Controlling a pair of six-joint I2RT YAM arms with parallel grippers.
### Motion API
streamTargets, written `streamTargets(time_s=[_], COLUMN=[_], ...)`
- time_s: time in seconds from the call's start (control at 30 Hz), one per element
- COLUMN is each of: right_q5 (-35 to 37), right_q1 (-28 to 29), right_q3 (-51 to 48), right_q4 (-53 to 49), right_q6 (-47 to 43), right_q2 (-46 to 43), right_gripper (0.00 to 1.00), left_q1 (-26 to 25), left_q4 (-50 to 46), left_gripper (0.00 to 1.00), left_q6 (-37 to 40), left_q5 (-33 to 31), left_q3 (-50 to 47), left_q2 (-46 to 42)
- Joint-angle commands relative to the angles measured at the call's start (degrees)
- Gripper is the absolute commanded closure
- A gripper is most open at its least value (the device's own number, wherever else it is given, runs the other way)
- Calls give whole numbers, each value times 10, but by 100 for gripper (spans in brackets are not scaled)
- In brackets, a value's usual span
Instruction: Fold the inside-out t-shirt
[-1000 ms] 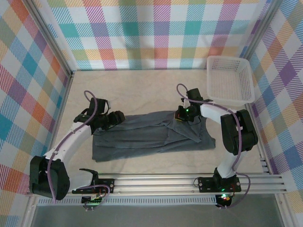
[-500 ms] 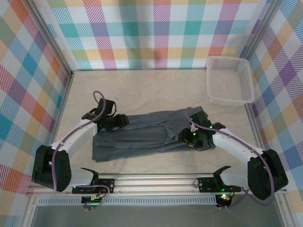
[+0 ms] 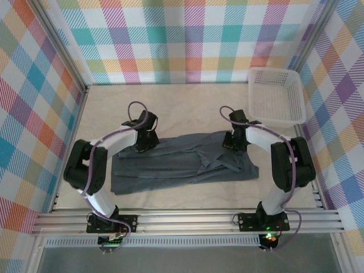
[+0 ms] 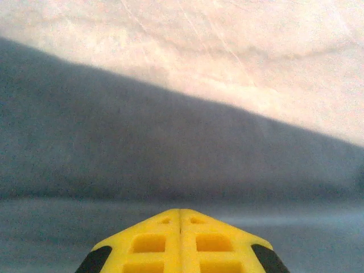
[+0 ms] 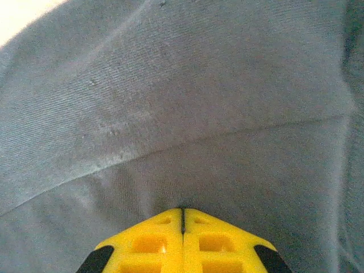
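The inside-out t-shirt lies spread across the table, dark slate-grey, with creases toward its right end. My left gripper is down on the far edge of the shirt's left part. In the left wrist view its yellow fingers are pressed together with the tip in the grey cloth. My right gripper is on the far edge of the shirt's right part. In the right wrist view its fingers are shut, and the cloth puckers toward their tip.
A white plastic basket stands at the back right, just beyond the right arm. Bare cream table runs behind the shirt. Checked walls close in three sides, and a metal rail runs along the near edge.
The left gripper moved right along the shirt's far edge and closed. The right gripper went to the shirt's near side, then back to the far edge, where it is shut.
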Motion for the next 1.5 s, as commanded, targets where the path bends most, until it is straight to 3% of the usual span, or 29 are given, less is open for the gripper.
streamTargets(time_s=[0.0,0.23,0.43,0.57,0.67,0.73,0.8,0.87,0.97,1.1,1.27,1.47], right_q5=[-19,-29,-71,-145,-224,-244,-242,-249,-248,-200,-177,-196], right_q1=[1,1,23,44,97,165,221,247,244,232,230,233], right_q3=[31,60,106,85,65,84,119,137,118,71,24,6], right_q4=[-20,-48,-122,-122,-82,-70,-84,-77,-40,-15,-14,-19], right_q6=[-32,-31,-17,12,47,39,20,15,38,46,9,-39], right_q2=[26,79,125,104,104,129,153,150,99,20,-5,12], right_gripper=[100,100,100,93,91,92,93,93,92,90,90,91], left_q1=[-2,26,59,67,73,73,72,74,83,102,116,118], left_q4=[-21,-13,-50,-53,-28,-34,-26,8,63,-9,-6,-18], left_gripper=[100,100,100,100,100,100,100,100,98,100,100,100], left_q6=[-20,-19,23,44,50,65,77,83,83,73,70,62], left_q5=[-31,-23,27,41,66,89,92,75,38,-36,-46,-80], left_q3=[51,166,440,570,628,664,637,547,376,244,132,158], left_q2=[68,196,382,421,417,404,362,282,147,46,8,82])
